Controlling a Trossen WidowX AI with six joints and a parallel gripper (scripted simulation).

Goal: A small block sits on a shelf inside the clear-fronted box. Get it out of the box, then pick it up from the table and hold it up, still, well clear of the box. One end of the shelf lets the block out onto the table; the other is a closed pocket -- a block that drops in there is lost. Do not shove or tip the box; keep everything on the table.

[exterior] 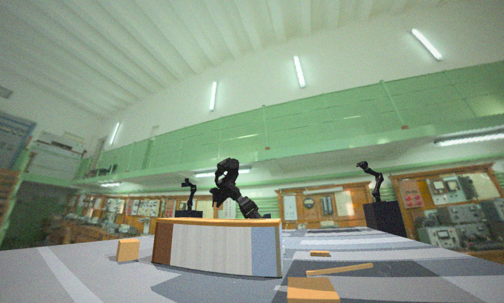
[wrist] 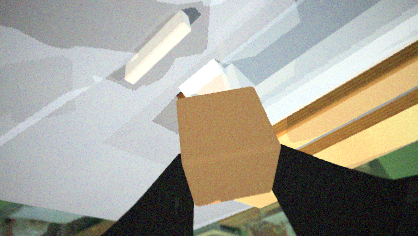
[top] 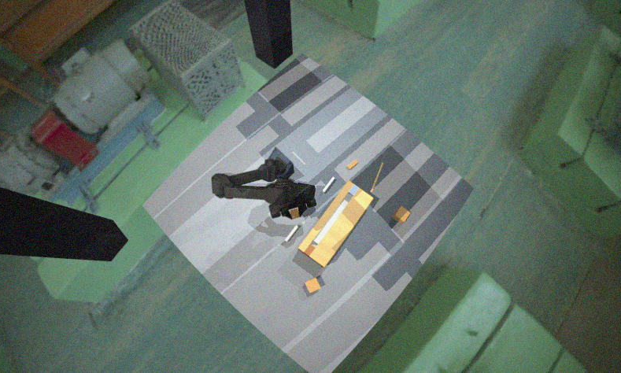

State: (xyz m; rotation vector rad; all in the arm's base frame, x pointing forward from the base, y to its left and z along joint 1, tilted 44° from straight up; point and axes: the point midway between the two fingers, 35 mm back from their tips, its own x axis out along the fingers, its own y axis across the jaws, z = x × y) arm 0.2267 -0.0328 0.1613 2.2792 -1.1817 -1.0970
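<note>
The jaws are clamped on a small tan block (wrist: pixel 227 145), one dark finger (wrist: pixel 165 205) on each side of it. The gripper (top: pixel 294 212) holds the block up in the air above the table (top: pixel 238 287), beside the long orange box (top: pixel 335 222) and apart from it. Behind the gripper the black arm (top: pixel 252 184) folds back on itself at a sharp elbow. A pale stick (top: pixel 291 233) lies on the table near the box

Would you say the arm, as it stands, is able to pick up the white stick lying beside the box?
Probably not: the gripper is shut on the brown block, so its jaws are occupied, though the stick lies close and uncovered.
</note>
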